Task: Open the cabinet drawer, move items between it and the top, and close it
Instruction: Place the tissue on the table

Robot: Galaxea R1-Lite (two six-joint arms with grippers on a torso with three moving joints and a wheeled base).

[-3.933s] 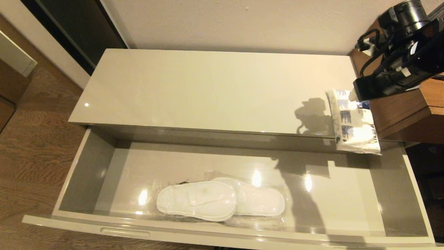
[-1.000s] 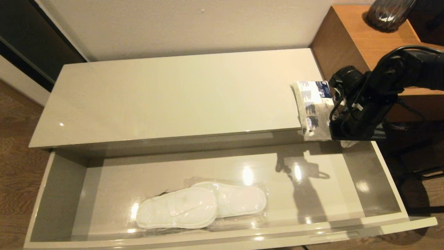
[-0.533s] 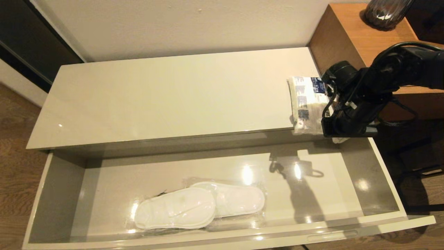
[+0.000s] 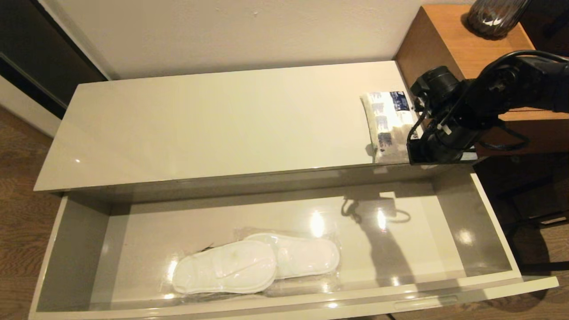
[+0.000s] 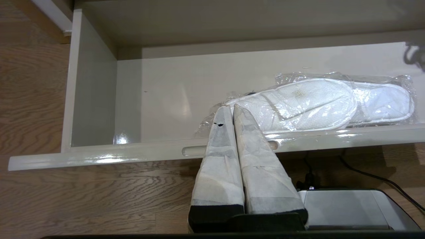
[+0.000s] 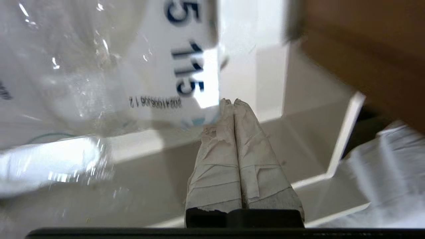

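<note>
- The left gripper (image 5: 232,108) is parked low in front of the cabinet drawer (image 4: 275,306), outside the head view. Its taped fingers are pressed together on nothing. It is idle.
- The drawer stands fully pulled out. Left of centre on its floor lie the slippers (image 4: 255,263), sealed in clear wrap, near the front wall. They are untouched.
- The top (image 4: 213,124) is bare across its left and middle. The tissue pack (image 4: 386,124) is at its far right end, over the front corner. Whether it already rests flat on the slab cannot be told.
- The right gripper (image 6: 233,103) is at that same corner, shut on nothing, its fingers pushing against the pack's side, as the right wrist view shows.
- Judgement on the step in hand: the pack is being placed on the top. To do it well, push it fully onto the slab, clear of the front edge, before the fingers leave it. Left too near the edge, the slack wrapper could let it slide into the open drawer.
- Obstruction: the taller brown wooden unit (image 4: 449,49) stands directly against the right end and crowds the arm. A dark ribbed vase (image 4: 495,15) sits on it, well back. Withdrawal should go upward or toward the drawer, not sideways.
</note>
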